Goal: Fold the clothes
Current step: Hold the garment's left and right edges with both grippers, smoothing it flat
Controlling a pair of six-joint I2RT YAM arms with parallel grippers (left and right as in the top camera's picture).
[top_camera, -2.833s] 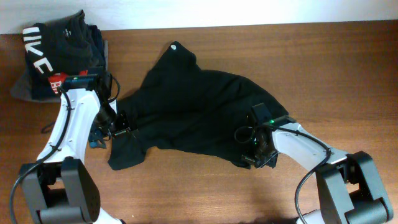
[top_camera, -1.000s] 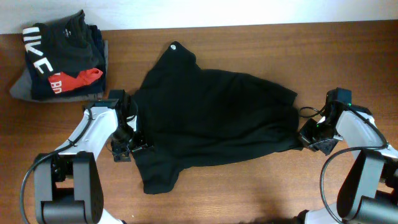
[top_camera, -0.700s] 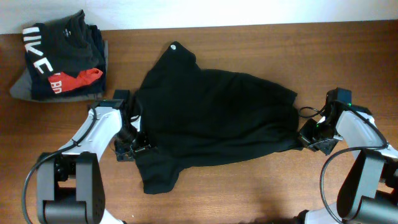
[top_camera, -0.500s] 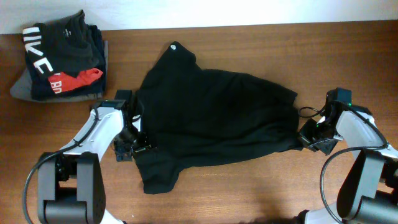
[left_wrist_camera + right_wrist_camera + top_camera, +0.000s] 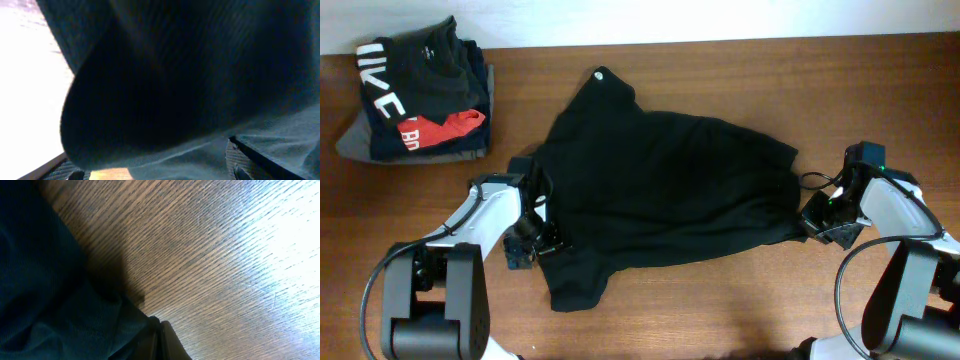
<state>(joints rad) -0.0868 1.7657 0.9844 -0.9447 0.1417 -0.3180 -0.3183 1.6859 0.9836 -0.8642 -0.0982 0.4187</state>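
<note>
Judged flattening step in hand, ahead of any fold. Found black short-sleeved garment (image 5: 660, 190) spread but rumpled across mid-bench (image 5: 740, 310), with one flap trailing toward near-left. Found right pincer (image 5: 817, 222) clamped shut on garment's right edge, fabric pinched at its tips in right wrist view. Found left pincer (image 5: 535, 245) gaping wide at garment's left edge, fabric bunched in the gap, nothing gripped. Reckoned next move to call for closing left pincer on that edge, then pulling outward against right hold. Against earliest overhead frame: noted garment drawn rightward and flatter, right pincer shifted from lower hem out to the right, left pincer lower along left edge. Noted folded garment stack (image 5: 415, 90) unmoved at far-left corner.
</note>
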